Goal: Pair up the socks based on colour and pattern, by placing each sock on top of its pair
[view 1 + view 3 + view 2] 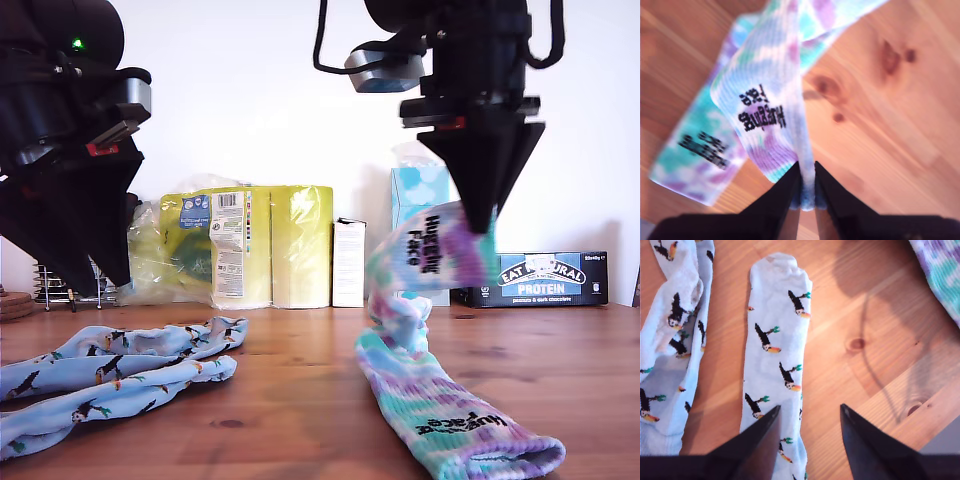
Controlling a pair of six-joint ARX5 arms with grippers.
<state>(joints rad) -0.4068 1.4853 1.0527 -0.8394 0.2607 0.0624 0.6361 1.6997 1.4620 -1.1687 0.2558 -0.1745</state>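
Two light blue bird-print socks lie on the wooden table at the exterior view's left, one behind the other. My first gripper hovers open above them. In its wrist view my first gripper stands over a flat blue sock, with a crumpled one beside it. My second gripper is shut on a tie-dye sock, lifted by one end at the exterior view's right. That sock's lower part drapes onto a second tie-dye sock lying flat. The second wrist view shows my second gripper, the held sock and the flat sock.
Along the back wall stand a yellow toilet-roll pack, a small white box, a blue tissue box and a dark protein-bar box. A wire rack sits at the exterior view's far left. Bare wood lies between the sock pairs.
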